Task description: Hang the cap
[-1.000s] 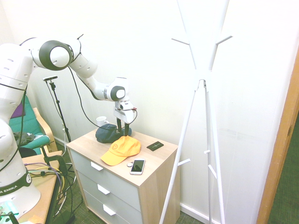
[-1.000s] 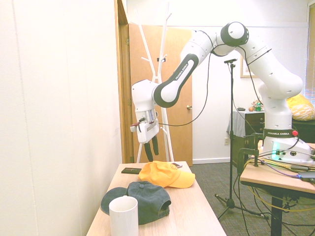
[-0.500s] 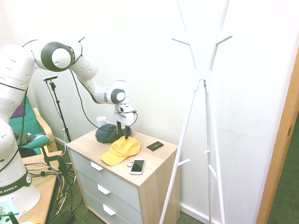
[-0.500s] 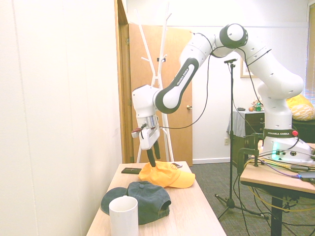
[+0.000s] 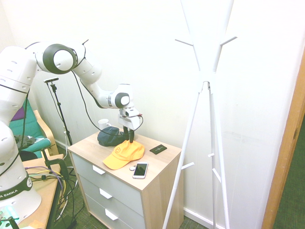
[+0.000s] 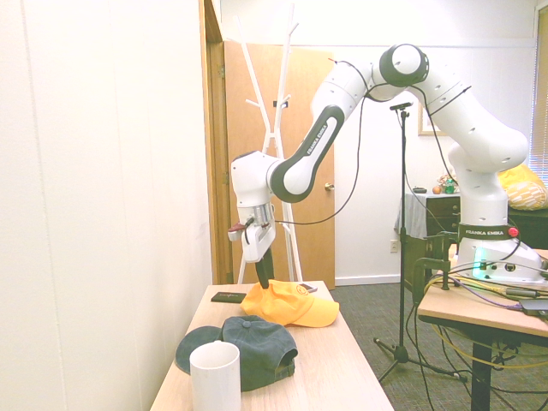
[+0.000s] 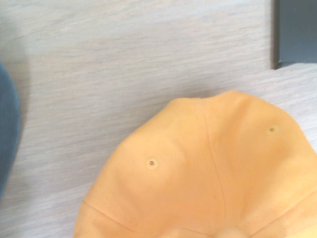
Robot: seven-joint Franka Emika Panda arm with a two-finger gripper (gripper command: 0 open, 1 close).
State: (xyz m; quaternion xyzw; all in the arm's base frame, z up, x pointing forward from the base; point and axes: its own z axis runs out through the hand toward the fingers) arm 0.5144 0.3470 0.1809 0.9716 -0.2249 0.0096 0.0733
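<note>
The cap (image 5: 123, 153) is yellow-orange with a round emblem and lies on the wooden dresser top (image 5: 90, 145), brim towards the drawer side. It also shows as the cap (image 6: 287, 306) in the second exterior view and fills the wrist view (image 7: 208, 178) from close by. My gripper (image 5: 128, 141) points straight down and reaches the rear of the cap's crown (image 6: 263, 281). Whether it grips the fabric is unclear. The white coat rack (image 5: 206, 81) stands on the floor beside the dresser, its upper pegs high above the cap.
A dark navy cap (image 5: 108, 136) and a white mug (image 5: 104, 124) sit behind the yellow cap. A phone (image 5: 140, 170), a small white disc (image 5: 132, 168) and a flat black item (image 5: 158, 149) lie around it. The wall runs close behind.
The gripper has come down from above the caps onto the yellow cap's crown, and the cap's rear has shifted slightly under it.
</note>
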